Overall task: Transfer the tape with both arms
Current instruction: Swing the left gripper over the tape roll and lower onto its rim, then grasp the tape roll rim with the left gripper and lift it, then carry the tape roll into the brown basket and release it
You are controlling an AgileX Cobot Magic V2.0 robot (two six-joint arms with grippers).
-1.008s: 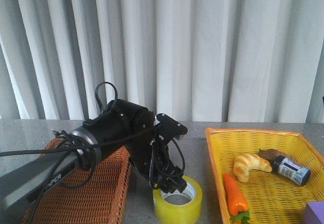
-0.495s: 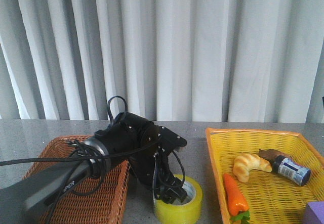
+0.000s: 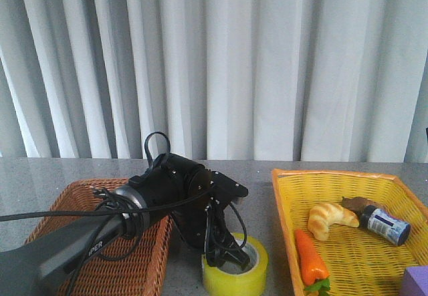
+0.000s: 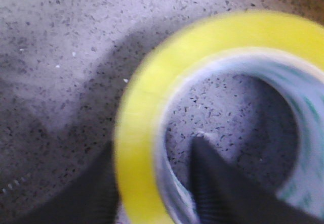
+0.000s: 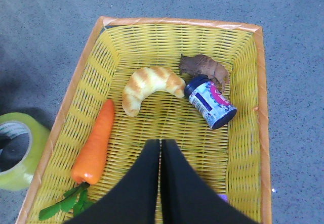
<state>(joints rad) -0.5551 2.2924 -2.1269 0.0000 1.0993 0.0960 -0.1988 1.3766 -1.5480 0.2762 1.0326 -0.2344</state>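
Since a second ago the left arm (image 3: pixel 120 226) has sunk lower, pushing the left gripper (image 3: pixel 227 256) down over the tape (image 3: pixel 235 269); its jaws stand apart, straddling the roll's wall, one finger inside the core, one outside. The tape sits flat on the grey table (image 3: pixel 267 169) between the brown basket (image 3: pixel 127 256) and the yellow basket (image 3: pixel 348 242). Above the yellow basket, the right gripper (image 5: pixel 160 150) hangs with its fingers pressed together, holding nothing.

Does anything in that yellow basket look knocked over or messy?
One thing: the small blue-capped bottle lies on its side in the yellow basket, its cap against a brown object too unclear to identify. The croissant and carrot lie loose but look undamaged. Nothing appears spilled.
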